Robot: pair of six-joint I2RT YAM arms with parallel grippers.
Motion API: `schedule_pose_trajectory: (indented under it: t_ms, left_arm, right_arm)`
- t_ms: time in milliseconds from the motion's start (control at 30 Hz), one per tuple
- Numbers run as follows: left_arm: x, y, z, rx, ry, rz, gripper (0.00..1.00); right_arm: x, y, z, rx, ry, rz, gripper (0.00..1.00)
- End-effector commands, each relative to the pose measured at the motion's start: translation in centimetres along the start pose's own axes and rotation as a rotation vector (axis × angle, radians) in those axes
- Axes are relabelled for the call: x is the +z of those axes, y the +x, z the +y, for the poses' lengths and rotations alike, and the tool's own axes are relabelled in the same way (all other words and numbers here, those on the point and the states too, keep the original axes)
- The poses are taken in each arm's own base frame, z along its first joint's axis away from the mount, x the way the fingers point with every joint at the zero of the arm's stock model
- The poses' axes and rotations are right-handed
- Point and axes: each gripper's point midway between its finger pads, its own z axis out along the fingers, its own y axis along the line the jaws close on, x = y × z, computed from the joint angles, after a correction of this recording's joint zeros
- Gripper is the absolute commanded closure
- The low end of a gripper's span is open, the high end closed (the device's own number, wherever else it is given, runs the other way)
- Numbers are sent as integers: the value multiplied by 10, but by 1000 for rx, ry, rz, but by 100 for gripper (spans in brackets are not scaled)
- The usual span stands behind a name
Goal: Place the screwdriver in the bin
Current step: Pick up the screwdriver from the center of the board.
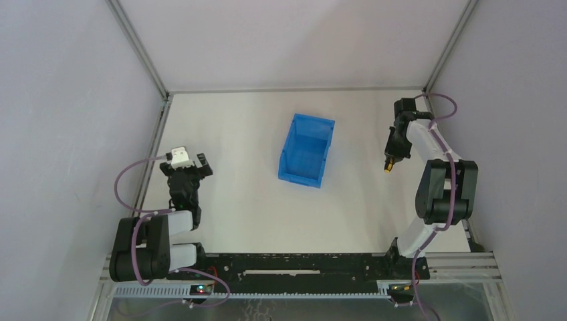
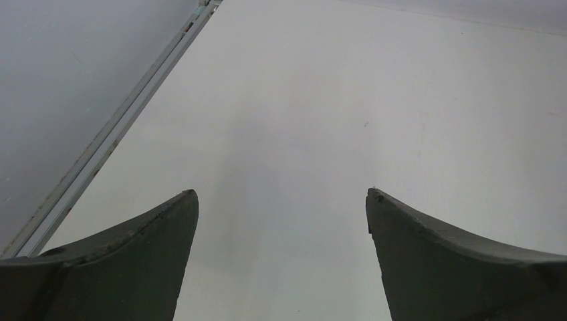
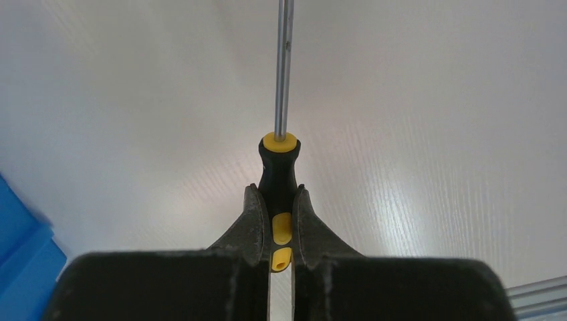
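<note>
1. We find the right gripper (image 3: 275, 221) pinching the screwdriver (image 3: 279, 174) by its black and yellow handle, both fingers pressed flat against it, the metal shaft projecting straight ahead.
2. In the top view the right gripper (image 1: 389, 162) hangs above the table (image 1: 234, 214), to the right of the bin (image 1: 307, 150) and apart from it; whether the tool's tip touches the table we cannot tell.
3. We judge the grip on the handle deliberate: it leaves the shaft free to lead into the bin.
4. The bin stands open-topped near the table's middle, nothing visible inside it.
5. The left gripper (image 2: 281, 200) rests at the left with its fingers spread wide, holding nothing; we judge it parked clear of the work.
6. Remaining: carry the tool leftward over the bin and release.
</note>
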Motion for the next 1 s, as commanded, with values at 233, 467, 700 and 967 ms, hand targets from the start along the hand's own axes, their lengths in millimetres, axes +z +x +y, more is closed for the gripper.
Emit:
schedule_pose_trajectory:
  t_ms: [233,467,700,967]
  left_arm:
    - [7,-26,-2,3,-2,-78,0]
    - [7,-26,-2,4,-1,-77,0]
    - [7,-26,-2,3,-2,-77,0]
    - [7,-26,-2,3,-3,-78,0]
  right_arm:
    - [-74,-23,13,19,-37,-129,100]
    - [-105,-26,22,22,-30,-147,100]
    - [-125,-37,55,17,-93,-186,100]
    - [-152,-49,126,-4,-202,-244,100]
